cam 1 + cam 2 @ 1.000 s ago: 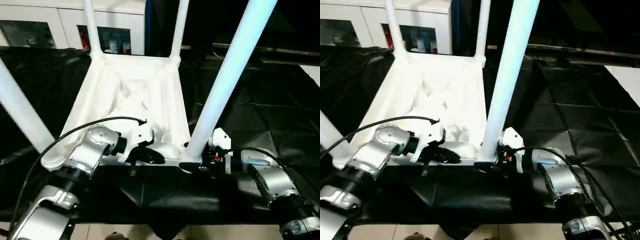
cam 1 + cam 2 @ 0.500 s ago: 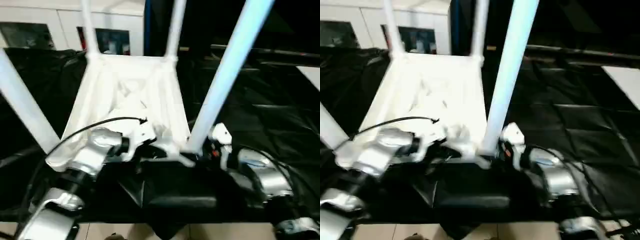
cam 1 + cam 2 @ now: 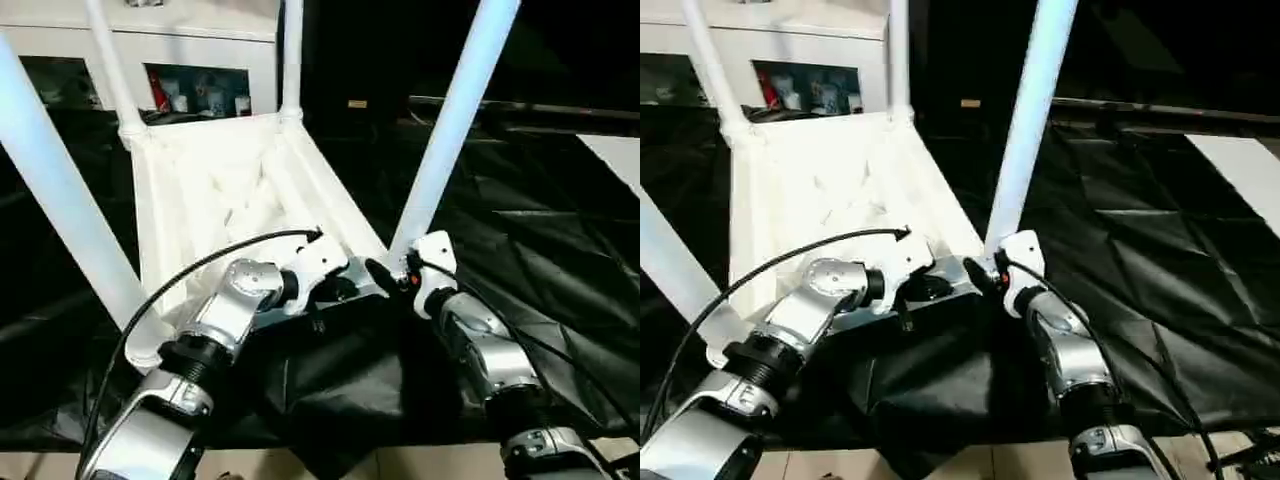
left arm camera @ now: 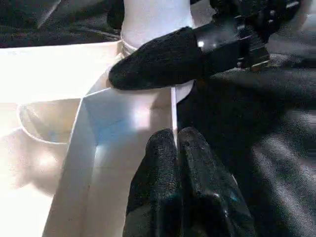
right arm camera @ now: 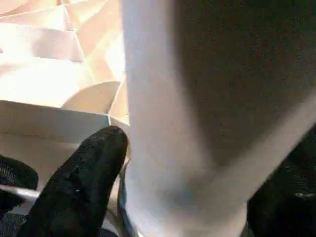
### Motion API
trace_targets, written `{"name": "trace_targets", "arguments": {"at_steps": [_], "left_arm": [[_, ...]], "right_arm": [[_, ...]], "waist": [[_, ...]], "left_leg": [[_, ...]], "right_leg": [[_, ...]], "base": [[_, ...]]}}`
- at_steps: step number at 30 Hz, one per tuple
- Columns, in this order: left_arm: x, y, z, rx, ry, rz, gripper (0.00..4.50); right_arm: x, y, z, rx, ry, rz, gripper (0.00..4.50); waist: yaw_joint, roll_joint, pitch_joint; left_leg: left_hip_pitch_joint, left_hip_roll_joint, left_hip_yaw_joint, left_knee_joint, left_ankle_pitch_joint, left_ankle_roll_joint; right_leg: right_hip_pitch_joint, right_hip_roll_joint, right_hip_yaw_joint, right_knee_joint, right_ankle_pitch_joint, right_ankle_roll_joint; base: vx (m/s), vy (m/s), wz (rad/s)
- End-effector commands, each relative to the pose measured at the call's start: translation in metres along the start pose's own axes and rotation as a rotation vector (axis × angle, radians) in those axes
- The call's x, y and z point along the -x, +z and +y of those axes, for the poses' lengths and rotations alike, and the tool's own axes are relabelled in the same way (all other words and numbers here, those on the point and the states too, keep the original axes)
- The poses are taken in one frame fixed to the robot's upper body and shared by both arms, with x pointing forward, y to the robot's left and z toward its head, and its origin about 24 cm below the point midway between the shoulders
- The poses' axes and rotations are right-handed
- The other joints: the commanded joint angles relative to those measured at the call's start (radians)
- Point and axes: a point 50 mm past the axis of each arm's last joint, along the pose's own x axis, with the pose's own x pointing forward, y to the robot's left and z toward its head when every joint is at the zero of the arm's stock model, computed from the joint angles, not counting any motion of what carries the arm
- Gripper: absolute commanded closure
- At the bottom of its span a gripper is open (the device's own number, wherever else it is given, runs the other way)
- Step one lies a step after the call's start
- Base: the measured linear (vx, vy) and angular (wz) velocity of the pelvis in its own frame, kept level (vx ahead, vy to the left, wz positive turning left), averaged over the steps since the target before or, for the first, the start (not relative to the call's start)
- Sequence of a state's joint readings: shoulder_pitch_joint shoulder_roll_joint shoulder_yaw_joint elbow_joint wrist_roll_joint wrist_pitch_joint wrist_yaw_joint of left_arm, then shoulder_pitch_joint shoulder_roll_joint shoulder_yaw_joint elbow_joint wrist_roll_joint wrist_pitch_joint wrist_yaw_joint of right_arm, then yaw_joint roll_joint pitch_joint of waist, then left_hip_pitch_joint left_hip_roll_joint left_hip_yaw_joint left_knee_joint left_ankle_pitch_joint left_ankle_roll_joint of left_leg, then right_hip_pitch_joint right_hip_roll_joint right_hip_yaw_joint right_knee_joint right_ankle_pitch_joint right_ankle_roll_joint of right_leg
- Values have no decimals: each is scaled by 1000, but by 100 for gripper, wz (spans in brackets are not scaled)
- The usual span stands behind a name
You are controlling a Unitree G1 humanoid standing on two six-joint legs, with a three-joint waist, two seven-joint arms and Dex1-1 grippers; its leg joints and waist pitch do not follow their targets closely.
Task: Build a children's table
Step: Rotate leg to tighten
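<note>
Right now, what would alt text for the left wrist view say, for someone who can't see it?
The left gripper, its black fingers shut, pinches the thin rim of the upturned white tabletop beside a corner. There the right gripper's black finger lies across the base of a white leg, with black cloth beyond.

The upturned children's table (image 3: 230, 190) has swung round, its near edge now slanting, as both hands moved inward at the near right leg (image 3: 440, 150).
</note>
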State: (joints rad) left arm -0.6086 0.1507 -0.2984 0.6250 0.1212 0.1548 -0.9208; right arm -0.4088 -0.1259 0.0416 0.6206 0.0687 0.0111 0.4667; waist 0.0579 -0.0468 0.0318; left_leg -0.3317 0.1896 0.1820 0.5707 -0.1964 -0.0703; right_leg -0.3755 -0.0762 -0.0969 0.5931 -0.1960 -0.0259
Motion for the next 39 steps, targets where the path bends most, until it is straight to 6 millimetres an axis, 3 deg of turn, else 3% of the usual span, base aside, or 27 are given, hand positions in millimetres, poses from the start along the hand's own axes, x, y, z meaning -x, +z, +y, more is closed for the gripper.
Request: {"name": "trace_targets", "arguments": {"at_steps": [1, 2, 5, 7, 11, 13, 14, 17, 27, 31, 34, 35, 37, 38, 39], "left_arm": [[-14, 3, -22, -40, -178, 10, 450], [-10, 1, -21, -45, -192, 18, 450], [4, -5, -19, -48, -250, 31, 450], [14, -7, -19, -57, -305, 18, 450], [34, -13, -13, -53, -355, 28, 450], [38, -15, -11, -47, -358, 33, 450], [50, -19, -9, -35, -399, 63, 450], [55, -21, -8, -30, -407, 73, 450], [57, -21, -5, -26, -367, 62, 450], [48, -19, -1, -29, -283, 47, 450], [35, -16, 3, -16, -165, 33, 450], [27, -13, 4, -9, -116, 24, 450], [22, -11, 4, -2, -86, 22, 450], [16, -9, 2, 0, -72, 17, 450], [11, -6, 0, 2, -67, 11, 450]], "right_arm": [[-7, 3, 26, 54, 244, 29, 68], [-4, 4, 23, 74, 276, 30, 68], [10, 7, 13, 124, 397, 24, 68], [20, 10, 8, 142, 477, 19, 68], [34, 14, -3, 192, 566, 42, 68], [36, 14, -5, 199, 574, 50, 68], [41, 16, -8, 190, 627, 59, 68], [43, 17, -7, 180, 655, 61, 68], [43, 11, -1, 145, 691, 81, 156], [39, 5, 1, 118, 630, 95, 176], [24, -6, -6, 108, 374, 129, 178], [18, -8, -7, 68, 261, 124, 178], [14, -9, -6, 26, 192, 116, 180], [9, -9, -4, -16, 131, 108, 180], [5, -9, 0, -30, 104, 107, 180]], "waist": [[2, 7, -40], [2, 0, -42], [6, 4, -48], [7, -1, -47], [9, 2, -45], [13, 3, -42], [16, 5, -42], [20, 6, -41], [28, 3, -45], [28, 4, -41], [23, 4, -34], [19, 1, -31], [13, 1, -34], [8, -4, -34], [7, -2, -35]], "left_leg": [[-7, 51, -23, -71, -256, 37], [-10, 52, -22, -70, -239, 44], [-16, 52, -16, -59, -136, 89], [-17, 51, -14, -58, -113, 106], [-15, 54, -13, -58, -120, 119], [-11, 55, -13, -62, -145, 98], [-8, 56, -14, -63, -160, 87], [-9, 58, -13, -64, -164, 78], [-10, 55, -13, -60, -130, 68], [-8, 54, -14, -63, -161, 54], [-6, 53, -15, -68, -204, 31], [-1, 49, -20, -70, -258, 3], [-3, 49, -27, -73, -274, -8], [-5, 50, -27, -74, -269, -3], [-4, 51, -27, -74, -266, -3]], "right_leg": [[32, -85, 63, -90, -332, -142], [35, -85, 64, -86, -301, -149], [41, -84, 65, -62, -107, -205], [43, -84, 64, -57, -69, -226], [41, -83, 63, -58, -83, -232], [38, -81, 62, -62, -128, -230], [38, -82, 62, -63, -150, -226], [38, -81, 62, -61, -146, -227], [41, -83, 62, -57, -124, -224], [38, -84, 62, -67, -194, -204], [31, -85, 61, -80, -296, -176], [30, -88, 59, -92, -428, -136], [32, -90, 56, -98, -487, -99], [29, -88, 59, -99, -467, -95], [28, -88, 60, -97, -452, -99]], "base": [[0, 0, 0], [0, 0, 0], [0, 0, 0], [0, 0, 0], [0, 0, 0], [0, 0, 0], [0, 0, 0], [0, 0, 0], [0, 0, 0], [0, 0, 0], [0, 0, 0], [0, 0, 0], [0, 0, 0], [0, 0, 0], [0, 0, 0]]}}
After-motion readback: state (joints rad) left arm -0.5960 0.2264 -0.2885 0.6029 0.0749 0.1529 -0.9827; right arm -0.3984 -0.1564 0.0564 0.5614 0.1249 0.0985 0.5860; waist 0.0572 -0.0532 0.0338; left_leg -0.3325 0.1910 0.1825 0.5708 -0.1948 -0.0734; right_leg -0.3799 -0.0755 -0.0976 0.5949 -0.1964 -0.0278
